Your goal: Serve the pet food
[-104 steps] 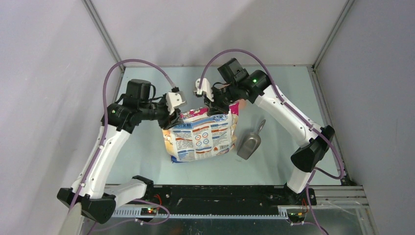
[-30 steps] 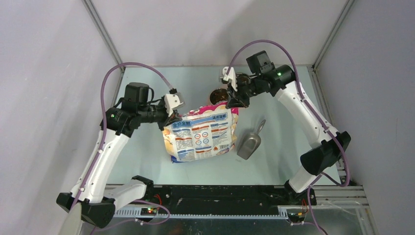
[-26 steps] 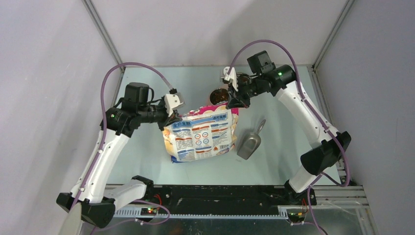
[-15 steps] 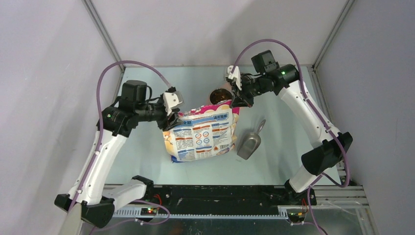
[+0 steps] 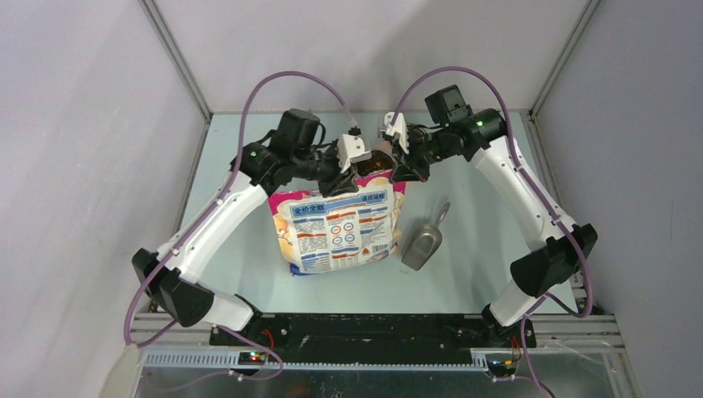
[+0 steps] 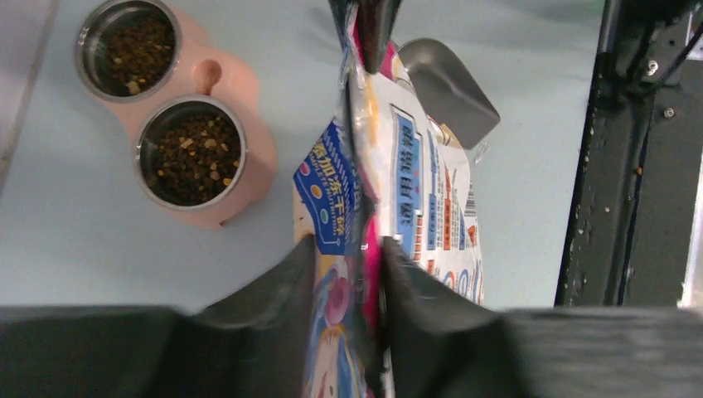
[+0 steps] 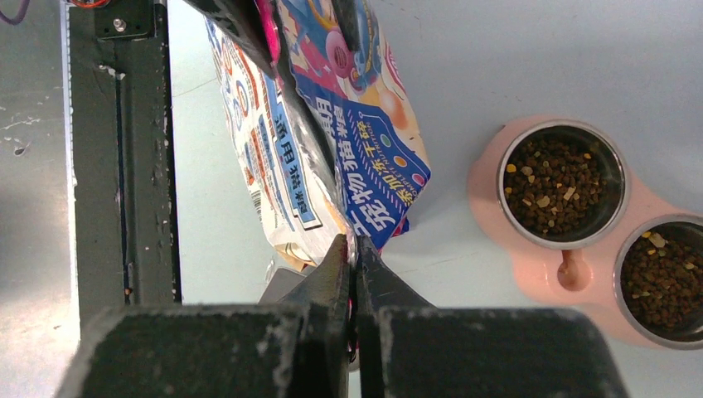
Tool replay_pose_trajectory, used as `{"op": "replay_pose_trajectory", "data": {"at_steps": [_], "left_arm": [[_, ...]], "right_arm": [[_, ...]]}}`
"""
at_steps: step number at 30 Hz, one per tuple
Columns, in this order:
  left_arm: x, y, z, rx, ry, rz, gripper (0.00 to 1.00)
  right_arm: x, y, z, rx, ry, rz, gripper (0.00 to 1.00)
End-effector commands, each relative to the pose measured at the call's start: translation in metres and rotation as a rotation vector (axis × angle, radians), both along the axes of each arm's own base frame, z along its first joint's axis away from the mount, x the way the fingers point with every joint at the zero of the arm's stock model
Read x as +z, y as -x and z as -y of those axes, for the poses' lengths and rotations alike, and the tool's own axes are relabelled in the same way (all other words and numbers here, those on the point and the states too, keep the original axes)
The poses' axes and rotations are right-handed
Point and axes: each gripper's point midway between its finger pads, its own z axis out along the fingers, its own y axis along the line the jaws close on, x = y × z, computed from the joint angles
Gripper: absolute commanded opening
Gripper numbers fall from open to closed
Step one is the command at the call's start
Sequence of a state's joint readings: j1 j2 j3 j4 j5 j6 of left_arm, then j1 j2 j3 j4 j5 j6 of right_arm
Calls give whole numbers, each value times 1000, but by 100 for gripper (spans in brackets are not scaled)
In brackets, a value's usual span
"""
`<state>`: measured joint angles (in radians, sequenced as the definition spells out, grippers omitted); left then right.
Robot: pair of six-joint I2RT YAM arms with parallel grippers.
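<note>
The pet food, dark-brown kibble [image 6: 192,157], fills both steel bowls of a pink double dish [image 6: 240,83], also in the right wrist view [image 7: 559,184]. The pink-white-blue printed bag [image 5: 340,228] stands upright in front of the dish. My left gripper [image 5: 348,170] is closing on the bag's top edge near its middle [image 6: 348,249]. My right gripper [image 5: 404,170] is shut on the bag's top right corner [image 7: 354,249]. The grey metal scoop [image 5: 423,243] lies empty on the table right of the bag. In the top view the grippers hide most of the dish.
The black base rail [image 5: 365,327] runs along the table's near edge. Grey walls and metal frame posts close in the back and sides. The dish [image 7: 564,274] stands just behind the bag, close under both wrists.
My left gripper has moved right along the bag's top edge, from its left corner to near the right gripper. The right gripper, bag and scoop have hardly moved.
</note>
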<state>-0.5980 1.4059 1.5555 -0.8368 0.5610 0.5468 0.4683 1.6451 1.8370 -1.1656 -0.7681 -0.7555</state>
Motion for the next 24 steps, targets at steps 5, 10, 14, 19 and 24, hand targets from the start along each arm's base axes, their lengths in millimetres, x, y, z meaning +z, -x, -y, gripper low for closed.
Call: {"op": "replay_pose_trajectory", "data": {"at_steps": [5, 10, 14, 19, 24], "left_arm": [[8, 13, -4, 3, 11, -24, 0], [2, 29, -28, 24, -55, 2, 19], [-16, 36, -52, 41, -137, -3, 6], [-20, 48, -69, 48, -137, -38, 0], [-18, 44, -86, 126, -153, -58, 22]], "right_arm": [[37, -3, 13, -7, -46, 123, 0], [37, -5, 20, -17, -47, 124, 0], [36, -6, 25, -24, -42, 124, 0], [33, -6, 27, -29, -35, 117, 0], [32, -7, 29, -31, -28, 122, 0]]}}
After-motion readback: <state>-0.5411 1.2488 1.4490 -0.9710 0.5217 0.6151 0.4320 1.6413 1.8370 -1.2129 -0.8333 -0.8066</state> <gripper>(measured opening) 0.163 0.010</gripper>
